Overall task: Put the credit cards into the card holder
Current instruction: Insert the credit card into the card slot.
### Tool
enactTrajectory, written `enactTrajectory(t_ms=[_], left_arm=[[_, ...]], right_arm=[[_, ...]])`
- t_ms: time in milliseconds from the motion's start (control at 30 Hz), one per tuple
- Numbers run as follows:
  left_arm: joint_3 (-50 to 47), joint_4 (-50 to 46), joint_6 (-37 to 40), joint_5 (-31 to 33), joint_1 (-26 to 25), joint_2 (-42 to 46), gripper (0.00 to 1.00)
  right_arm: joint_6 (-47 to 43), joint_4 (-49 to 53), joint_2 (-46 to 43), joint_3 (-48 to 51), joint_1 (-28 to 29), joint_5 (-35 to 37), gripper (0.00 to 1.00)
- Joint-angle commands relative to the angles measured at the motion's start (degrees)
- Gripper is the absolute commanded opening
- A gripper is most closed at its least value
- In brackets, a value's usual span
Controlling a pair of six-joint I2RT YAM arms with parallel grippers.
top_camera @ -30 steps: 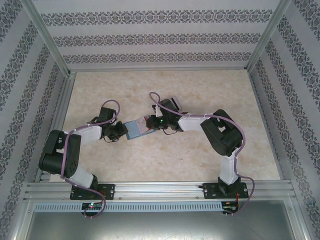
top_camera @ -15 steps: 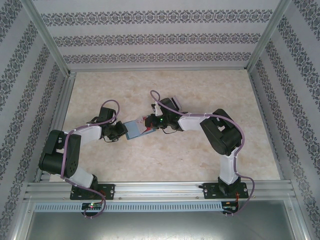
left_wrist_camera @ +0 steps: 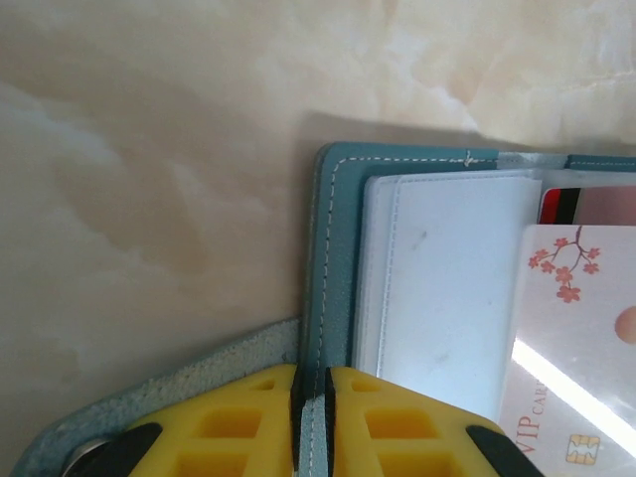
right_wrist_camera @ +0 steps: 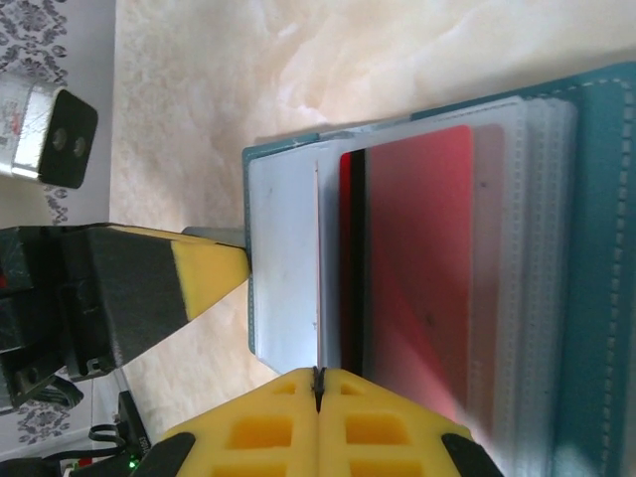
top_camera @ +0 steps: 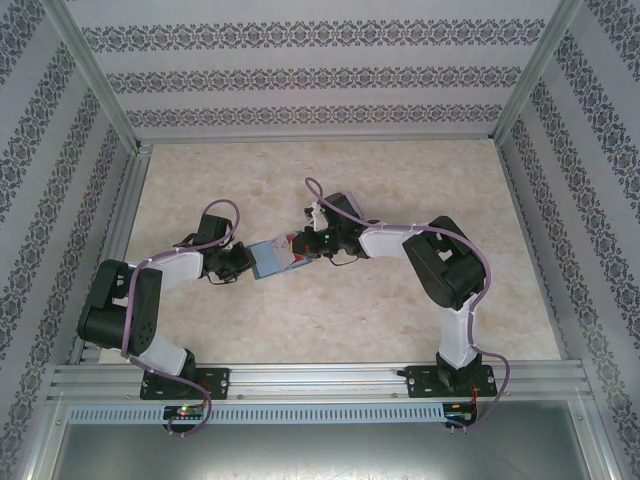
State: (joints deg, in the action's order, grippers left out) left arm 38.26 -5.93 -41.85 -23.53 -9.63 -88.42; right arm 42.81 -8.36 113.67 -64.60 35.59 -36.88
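The teal card holder (top_camera: 268, 258) lies open on the marbled table (top_camera: 360, 320), mid-way between the two arms. The left gripper (left_wrist_camera: 311, 397) is clamped on the holder's near cover edge, its yellow fingertips pressed tight against the stitched teal leather, with the strap tab (left_wrist_camera: 169, 383) lying just beside them.

From the other side the right gripper (right_wrist_camera: 318, 393) has its fingertips closed together on a thin white sheet seen edge-on. That looks to be the white VIP card (left_wrist_camera: 571, 348) with the blossom print, lying slantwise over the clear sleeves (left_wrist_camera: 447, 268). A red card (right_wrist_camera: 417, 268) with a dark stripe already sits inside one sleeve. In the right wrist view the left arm's finger touches the holder's left edge.
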Motion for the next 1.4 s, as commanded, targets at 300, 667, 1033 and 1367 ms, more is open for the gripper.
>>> enactTrajectory(t_ms=[300,667,1033,1367], left_arm=[[0.5,1.4,-0.1,-1.0,0.3,-0.4,0.17],[0.2,1.5,0.0,-0.8,0.3,-0.4,0.17],[0.1,1.5,0.0,-0.9,0.3,-0.3,0.17],[-0.1,1.4,0.2,-0.7,0.3,-0.4,0.17]], right_arm=[[-4.1,5.9,3.8,-5.8,1.1,-0.6,0.13],[-3.1,4.3,4.2,-5.4,1.0,0.5,0.11],[-0.2,-2.9,4.0,-2.9,0.8,6.3,0.04],[0.3,-5.4,5.7,-2.5,1.5,5.0,0.04]])
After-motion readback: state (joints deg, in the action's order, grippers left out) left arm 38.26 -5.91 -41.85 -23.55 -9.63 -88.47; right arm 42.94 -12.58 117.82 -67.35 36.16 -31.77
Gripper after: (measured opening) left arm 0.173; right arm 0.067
